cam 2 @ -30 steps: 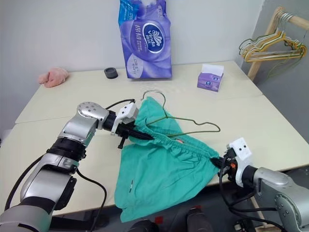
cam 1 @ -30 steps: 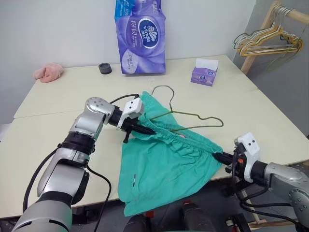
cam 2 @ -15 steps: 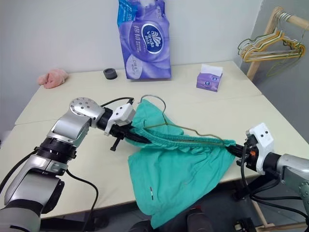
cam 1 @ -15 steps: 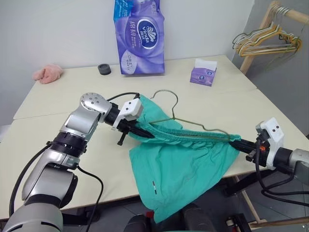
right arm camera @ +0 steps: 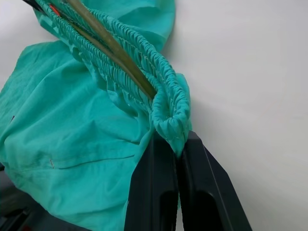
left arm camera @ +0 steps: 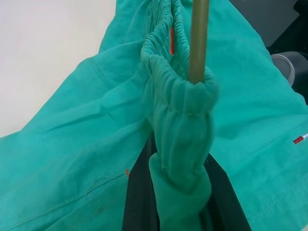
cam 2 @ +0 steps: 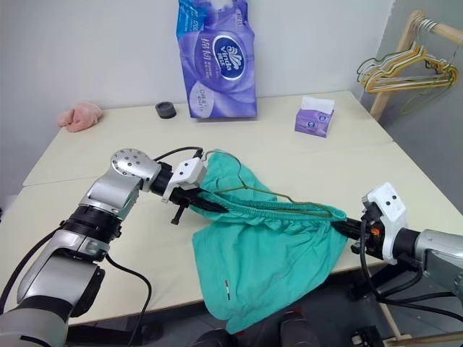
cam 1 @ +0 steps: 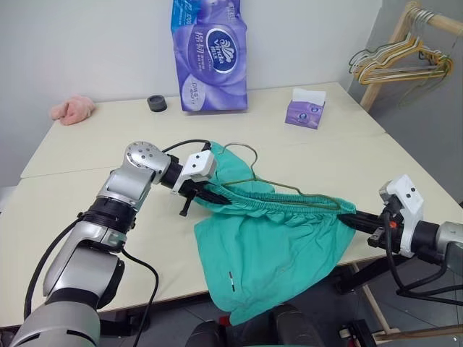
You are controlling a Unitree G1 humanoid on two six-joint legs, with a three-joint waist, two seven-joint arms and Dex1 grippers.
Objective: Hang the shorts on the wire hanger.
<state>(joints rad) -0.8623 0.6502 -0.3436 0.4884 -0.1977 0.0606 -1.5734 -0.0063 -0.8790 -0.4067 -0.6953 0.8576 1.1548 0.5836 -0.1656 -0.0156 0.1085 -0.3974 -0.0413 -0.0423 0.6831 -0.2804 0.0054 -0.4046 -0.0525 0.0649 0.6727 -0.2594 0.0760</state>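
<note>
Both grippers clamp shorts (cam 1: 278,238) waistband, wire hanger (cam 1: 289,189) inside; hem overhangs bench (cam 1: 87,217) front edge; tissue box (cam 1: 304,110) at 1 o'clock.

Left gripper (cam 1: 217,196), right gripper (cam 1: 356,220) well apart.

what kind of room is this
Probably a lab or test room set up for laundry practice: a plain cream table, a wooden rack of hangers, and a big purple tissue pack against a bare wall.
</note>
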